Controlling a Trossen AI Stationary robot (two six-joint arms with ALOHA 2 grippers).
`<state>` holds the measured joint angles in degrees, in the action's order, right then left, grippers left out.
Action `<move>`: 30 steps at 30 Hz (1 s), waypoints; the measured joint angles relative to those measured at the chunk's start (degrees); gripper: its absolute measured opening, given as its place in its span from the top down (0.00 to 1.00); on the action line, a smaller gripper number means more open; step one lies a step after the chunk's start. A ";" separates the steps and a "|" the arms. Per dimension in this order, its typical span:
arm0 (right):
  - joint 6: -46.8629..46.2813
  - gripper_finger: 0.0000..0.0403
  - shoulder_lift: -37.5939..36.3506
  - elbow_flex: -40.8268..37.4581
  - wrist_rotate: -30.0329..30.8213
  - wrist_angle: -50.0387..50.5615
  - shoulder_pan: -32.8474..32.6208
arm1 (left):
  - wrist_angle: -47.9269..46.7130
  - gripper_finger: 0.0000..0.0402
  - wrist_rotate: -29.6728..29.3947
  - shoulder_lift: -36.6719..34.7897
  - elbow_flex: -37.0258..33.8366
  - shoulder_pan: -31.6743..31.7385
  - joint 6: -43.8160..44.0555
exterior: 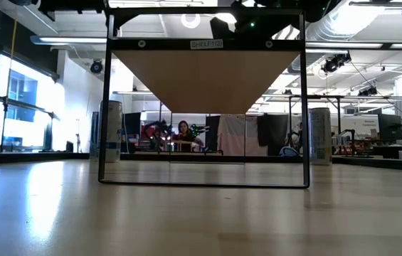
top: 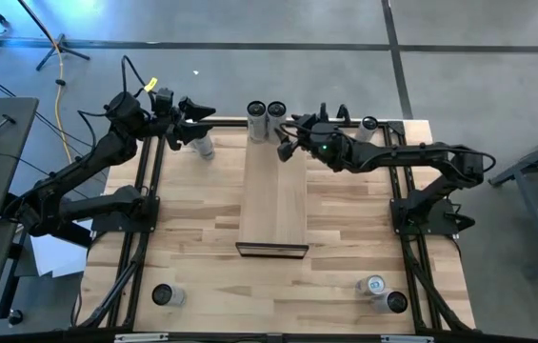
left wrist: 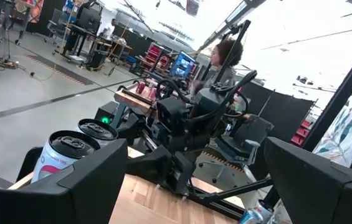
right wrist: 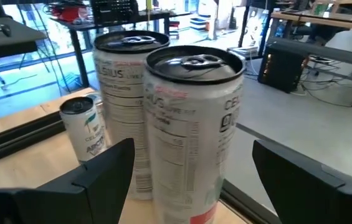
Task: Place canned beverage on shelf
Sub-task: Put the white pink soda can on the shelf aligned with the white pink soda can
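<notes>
Standing upright at the far end of the shelf (top: pixel 273 195), two cans (top: pixel 266 120) touching side by side, tops up. Left: left gripper (top: pixel 195 121) spread wide, empty, just beside a can on the table (top: pixel 202 145). Right: right gripper (top: pixel 288 143) spread wide, empty, just short of the nearer can (right wrist: pixel 191 124). Elsewhere: spare cans at the near corners (top: pixel 167 295) (top: pixel 383 293), another can at the far right (top: pixel 368 125).

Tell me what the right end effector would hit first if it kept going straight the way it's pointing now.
Most likely the nearer can: it stands upright between the right end effector's open fingers, with a second can close behind it on the shelf.
</notes>
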<state>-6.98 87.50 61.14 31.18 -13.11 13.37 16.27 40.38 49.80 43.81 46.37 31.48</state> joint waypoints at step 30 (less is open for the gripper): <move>4.02 0.23 2.19 -0.02 -4.48 -7.78 2.10 | 0.09 0.14 0.00 0.00 -0.02 0.00 2.49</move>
<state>-2.96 89.69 61.12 26.70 -20.88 15.46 16.36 40.38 49.80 43.79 46.36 33.98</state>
